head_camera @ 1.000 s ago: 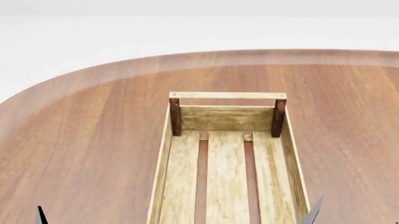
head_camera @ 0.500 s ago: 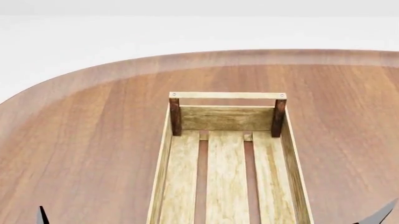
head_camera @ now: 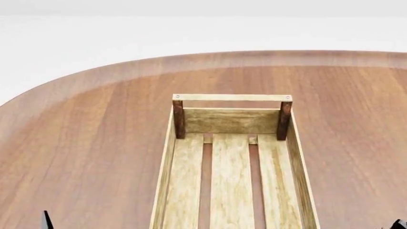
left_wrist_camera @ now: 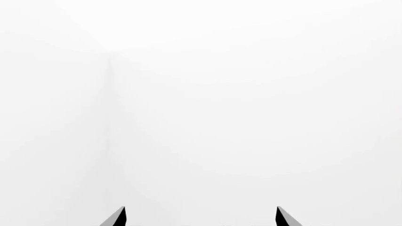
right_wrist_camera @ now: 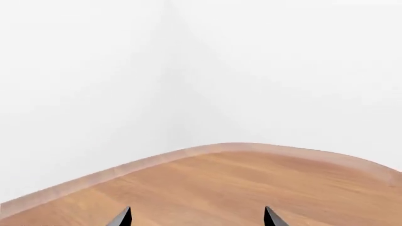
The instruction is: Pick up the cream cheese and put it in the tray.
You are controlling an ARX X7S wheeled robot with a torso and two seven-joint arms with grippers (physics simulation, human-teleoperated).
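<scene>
A: Where is the small flat white cream cheese box sitting?

B: It is not showing in any of the three views, so its place cannot be told. It is likely lying nearer the robot than the head camera is reaching.

A: And the large light wooden slatted tray (head_camera: 167, 157) with dark brown corner posts?

B: It is lying lengthwise on the brown oval wooden desk (head_camera: 83, 138), its far rail handle crossing between the two posts. The slats in view are carrying nothing, so the drop is not yet done, and the open top is leaving room for a lowering from above.

A: What are the arms doing?

B: The left end effector (left_wrist_camera: 201, 219) is pointing at blank white wall, its two dark tips standing well apart, so it is spread and gripping nothing. In the head view one tip is poking up at the lower left corner and another at the lower right. The right end effector (right_wrist_camera: 197, 219) is likewise spread and gripping nothing, facing over the desk's curved far edge, probably raised clear so it is not blocking a search for the box.
</scene>
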